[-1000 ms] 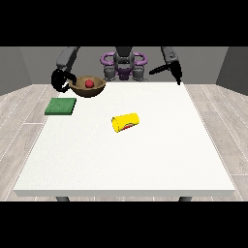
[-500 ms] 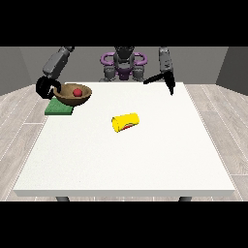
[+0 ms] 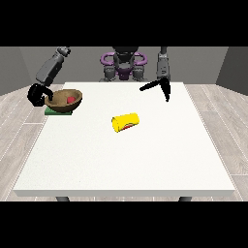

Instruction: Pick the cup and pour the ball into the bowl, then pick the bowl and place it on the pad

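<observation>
I see the brown bowl (image 3: 65, 100) with the red ball (image 3: 71, 99) inside, sitting over the green pad (image 3: 54, 111) at the table's (image 3: 121, 160) far edge, near the corner at the view's left. The hand at the view's left (image 3: 38, 94) curls around the bowl's rim. The yellow cup (image 3: 125, 121) lies on its side mid-table. The hand at the view's right (image 3: 162, 86) hovers apart, fingers spread.

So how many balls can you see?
1. The red ball is inside the brown bowl, which is over the green pad at the view's left. The red on the yellow cup is a marking on its outer side.
</observation>
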{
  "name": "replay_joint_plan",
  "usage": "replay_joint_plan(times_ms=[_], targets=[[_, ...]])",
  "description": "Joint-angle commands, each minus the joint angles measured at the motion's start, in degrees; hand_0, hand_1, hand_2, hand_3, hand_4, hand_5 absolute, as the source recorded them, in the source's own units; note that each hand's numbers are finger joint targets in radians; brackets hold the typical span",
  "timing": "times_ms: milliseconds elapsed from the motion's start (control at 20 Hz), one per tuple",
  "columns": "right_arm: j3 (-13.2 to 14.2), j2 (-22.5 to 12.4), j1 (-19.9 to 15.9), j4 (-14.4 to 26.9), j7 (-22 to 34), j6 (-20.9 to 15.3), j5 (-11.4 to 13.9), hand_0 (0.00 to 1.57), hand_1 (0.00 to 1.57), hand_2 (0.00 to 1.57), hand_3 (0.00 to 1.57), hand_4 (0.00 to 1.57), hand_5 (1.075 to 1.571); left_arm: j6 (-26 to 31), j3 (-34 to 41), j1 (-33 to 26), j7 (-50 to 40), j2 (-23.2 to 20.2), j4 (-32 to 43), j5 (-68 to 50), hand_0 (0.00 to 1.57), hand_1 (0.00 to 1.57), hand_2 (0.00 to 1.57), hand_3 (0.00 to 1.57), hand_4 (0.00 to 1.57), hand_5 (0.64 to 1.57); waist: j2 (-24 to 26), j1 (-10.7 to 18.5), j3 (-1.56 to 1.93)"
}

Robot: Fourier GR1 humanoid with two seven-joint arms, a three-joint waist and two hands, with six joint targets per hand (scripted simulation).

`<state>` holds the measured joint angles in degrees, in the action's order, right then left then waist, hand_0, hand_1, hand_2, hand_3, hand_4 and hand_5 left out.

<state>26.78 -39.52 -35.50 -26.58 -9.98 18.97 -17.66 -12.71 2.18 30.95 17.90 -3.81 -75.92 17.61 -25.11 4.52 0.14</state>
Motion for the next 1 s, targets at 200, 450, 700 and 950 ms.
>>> replay_joint_plan(times_ms=[200, 450, 700, 950], targets=[[0.44, -6.23, -1.74, 4.94, -6.75, 3.91, 1.98, 1.57, 1.57, 1.57, 0.0, 1.03, 1.569, -0.19, -0.98, -0.11, -5.3, -0.92, -12.01, 0.74, 0.0, 0.0, 0.0, 0.0, 0.0, 1.564, -6.05, -1.27, 0.05], [1.14, -5.94, -3.51, 7.52, -2.8, 3.21, 0.87, 1.57, 1.57, 1.57, 0.21, 1.01, 1.571, 1.25, -1.37, -3.01, -7.31, -1.14, -12.76, 0.39, 0.0, 0.0, 0.0, 0.0, 0.0, 1.563, -1.94, -1.23, -0.05], [2.43, -9.04, -7.09, 8.64, 4.42, 3.78, -1.14, 1.57, 1.57, 1.57, 0.0, 0.71, 1.569, 2.64, -0.9, -2.76, -7.05, -1.12, -11.0, -1.21, 0.0, 0.0, 0.0, 0.0, 0.0, 1.566, -0.24, -0.7, -0.1], [-0.09, -6.21, -5.99, 8.27, 1.5, 3.24, 1.25, 1.57, 1.57, 1.57, 1.04, 0.73, 1.57, 1.62, -1.04, -1.98, -8.45, -1.08, -12.93, -0.08, 0.0, 0.0, 0.0, 0.0, 0.0, 1.566, -1.83, -1.37, -0.08]])
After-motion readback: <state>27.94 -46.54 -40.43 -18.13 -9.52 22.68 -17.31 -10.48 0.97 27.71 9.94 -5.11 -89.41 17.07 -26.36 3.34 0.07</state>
